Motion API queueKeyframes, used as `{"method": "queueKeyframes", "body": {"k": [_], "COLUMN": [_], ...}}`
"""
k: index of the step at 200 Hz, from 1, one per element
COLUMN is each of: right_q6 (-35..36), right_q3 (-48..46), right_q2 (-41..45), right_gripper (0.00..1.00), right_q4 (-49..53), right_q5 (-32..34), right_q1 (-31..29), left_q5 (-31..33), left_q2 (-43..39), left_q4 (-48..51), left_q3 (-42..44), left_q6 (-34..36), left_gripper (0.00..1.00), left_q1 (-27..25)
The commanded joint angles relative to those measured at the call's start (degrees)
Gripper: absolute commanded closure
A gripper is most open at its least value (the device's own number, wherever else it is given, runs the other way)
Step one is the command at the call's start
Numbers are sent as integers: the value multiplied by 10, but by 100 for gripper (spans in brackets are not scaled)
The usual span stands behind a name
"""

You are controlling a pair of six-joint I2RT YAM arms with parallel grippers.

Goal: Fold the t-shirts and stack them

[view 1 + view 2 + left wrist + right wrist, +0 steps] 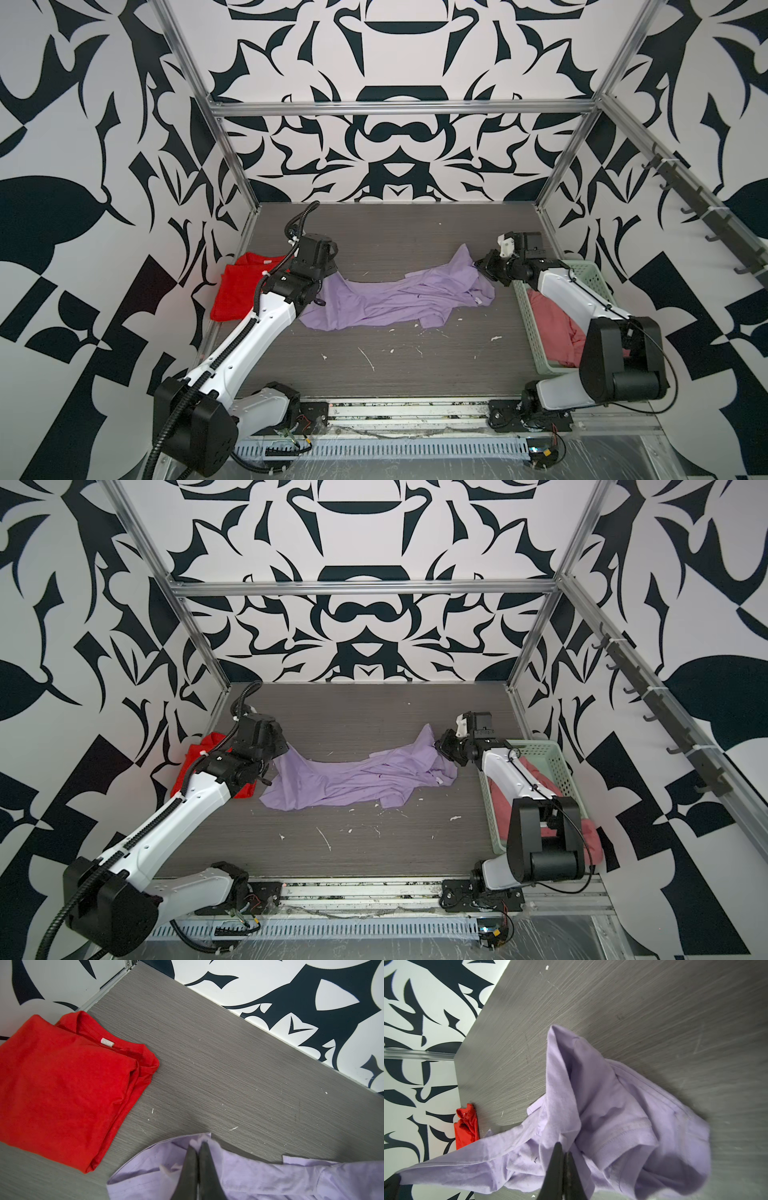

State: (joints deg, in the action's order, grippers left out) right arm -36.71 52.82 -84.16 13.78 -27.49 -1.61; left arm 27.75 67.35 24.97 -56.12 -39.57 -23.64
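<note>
Right end effector (563, 1150) grips lilac t-shirt (374, 303) lying between basket (528, 322) and red t-shirt (232, 291)

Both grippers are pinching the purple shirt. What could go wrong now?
1. The lilac t-shirt is bunched and twisted in the middle. Pulling it by the left gripper and right gripper might leave it tangled, not flat.
2. The folded red t-shirt lies close beside the left gripper, so dragging cloth that way could rumple its fold.
</note>
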Motion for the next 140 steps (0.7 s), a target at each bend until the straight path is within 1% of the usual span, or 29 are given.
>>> {"method": "queueKeyframes", "body": {"k": [1,15,23,33,49,62,69,87,101,105,140], "right_q6": [-14,-11,-7,-5,-11,-15,-17,-27,-34,-36,-54], "right_q3": [-28,-33,-31,-31,-39,-44,-46,-55,-64,-66,-72], "right_q2": [-19,-31,-38,-44,-50,-54,-55,-53,-44,-41,-37], "right_gripper": [97,97,95,88,82,73,69,62,59,56,54], "right_q4": [-40,-49,-46,-49,-65,-75,-79,-93,-102,-104,-121], "right_q5": [-18,-11,-5,-1,0,-3,-8,-21,-25,-26,-45], "right_q1": [-9,-26,-36,-44,-47,-47,-47,-47,-46,-46,-51], "left_q5": [-4,-5,-6,-6,-6,-6,-8,-7,-7,-8,-10], "left_q2": [-10,-13,-14,-15,-16,-16,-16,-15,-13,-13,-3], "left_q4": [-5,-5,-3,-1,-1,-1,-1,0,1,0,-7], "left_q3": [13,16,18,18,19,19,19,18,20,20,18], "left_q6": [-18,-22,-24,-26,-30,-32,-32,-35,-37,-37,-36], "left_gripper": [100,100,100,100,100,100,100,100,100,100,100], "left_q1": [2,2,3,2,3,2,3,3,2,2,2]}}
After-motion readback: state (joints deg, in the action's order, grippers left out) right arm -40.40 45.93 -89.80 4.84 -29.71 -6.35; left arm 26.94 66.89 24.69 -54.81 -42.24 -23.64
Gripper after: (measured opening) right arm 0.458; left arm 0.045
